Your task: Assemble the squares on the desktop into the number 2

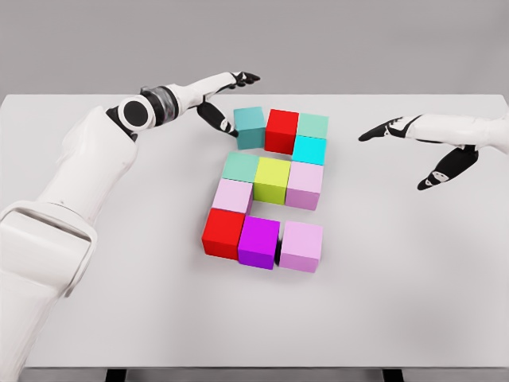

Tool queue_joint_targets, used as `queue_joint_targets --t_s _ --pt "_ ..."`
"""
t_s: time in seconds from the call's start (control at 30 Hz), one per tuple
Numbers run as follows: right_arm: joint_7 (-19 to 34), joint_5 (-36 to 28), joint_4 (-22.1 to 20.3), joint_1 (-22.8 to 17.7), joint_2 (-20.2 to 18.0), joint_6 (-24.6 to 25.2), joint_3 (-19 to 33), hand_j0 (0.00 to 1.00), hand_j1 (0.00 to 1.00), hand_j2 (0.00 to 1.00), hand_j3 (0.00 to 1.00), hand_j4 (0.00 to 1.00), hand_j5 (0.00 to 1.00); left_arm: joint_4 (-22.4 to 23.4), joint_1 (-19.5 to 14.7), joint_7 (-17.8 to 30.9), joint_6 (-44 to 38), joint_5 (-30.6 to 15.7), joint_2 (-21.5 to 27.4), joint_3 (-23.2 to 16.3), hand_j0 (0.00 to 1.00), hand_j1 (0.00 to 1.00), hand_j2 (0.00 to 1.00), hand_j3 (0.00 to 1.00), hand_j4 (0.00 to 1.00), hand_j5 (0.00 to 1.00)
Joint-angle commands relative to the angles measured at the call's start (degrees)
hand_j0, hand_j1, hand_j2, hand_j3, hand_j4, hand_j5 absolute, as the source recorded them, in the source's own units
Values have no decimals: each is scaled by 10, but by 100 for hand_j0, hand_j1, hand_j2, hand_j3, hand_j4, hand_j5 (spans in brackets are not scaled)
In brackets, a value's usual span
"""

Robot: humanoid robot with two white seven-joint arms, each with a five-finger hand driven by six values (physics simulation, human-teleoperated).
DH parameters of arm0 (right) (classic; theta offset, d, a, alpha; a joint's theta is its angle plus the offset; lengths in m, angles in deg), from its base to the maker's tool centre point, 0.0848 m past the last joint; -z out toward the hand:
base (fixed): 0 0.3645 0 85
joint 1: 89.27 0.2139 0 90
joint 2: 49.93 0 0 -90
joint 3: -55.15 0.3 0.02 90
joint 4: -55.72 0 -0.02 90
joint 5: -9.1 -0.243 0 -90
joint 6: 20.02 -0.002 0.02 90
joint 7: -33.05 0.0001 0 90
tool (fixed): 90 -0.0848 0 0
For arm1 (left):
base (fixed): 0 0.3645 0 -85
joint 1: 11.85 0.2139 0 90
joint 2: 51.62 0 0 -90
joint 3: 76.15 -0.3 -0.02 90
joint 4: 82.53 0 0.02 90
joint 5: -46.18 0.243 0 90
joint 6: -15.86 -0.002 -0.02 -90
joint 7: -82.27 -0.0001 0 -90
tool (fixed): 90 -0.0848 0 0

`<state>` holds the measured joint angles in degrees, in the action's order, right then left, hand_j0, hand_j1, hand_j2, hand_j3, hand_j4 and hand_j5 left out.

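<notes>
Several coloured cubes stand bunched on the white table [119, 302]. The top row holds a teal cube [250, 127], a red cube [281, 130] and a mint cube [313, 125], with a cyan cube [309, 150] under the mint one. Below come a green-teal cube [239, 166], a yellow-green cube [272, 180] and a pale pink cube [305, 186]. A light pink cube [233, 196] sits lower left. The bottom row has a red cube [223, 233], a magenta cube [258, 242] and a pink cube [301, 246]. My left hand [227, 103] is open, its thumb touching the teal cube's left side. My right hand [413, 151] hovers open to the right, apart from the cubes.
The table's far edge runs just behind the top row of cubes. My left forearm [171, 99] reaches across the table's back left part.
</notes>
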<state>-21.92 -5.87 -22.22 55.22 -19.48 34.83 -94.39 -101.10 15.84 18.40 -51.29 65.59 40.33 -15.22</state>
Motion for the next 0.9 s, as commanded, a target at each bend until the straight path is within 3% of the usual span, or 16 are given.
queue_joint_targets --t_s 0.0,0.87 --pt "0 -4 0 0 0 2 0 100 100 100 100 100 100 -1 0 0 -5 -3 0 1 100 100 100 100 100 100" --pt "0 -4 -6 2 -1 2 1 100 100 100 100 100 100 0 -5 4 -14 -4 -2 1 100 100 100 100 100 100"
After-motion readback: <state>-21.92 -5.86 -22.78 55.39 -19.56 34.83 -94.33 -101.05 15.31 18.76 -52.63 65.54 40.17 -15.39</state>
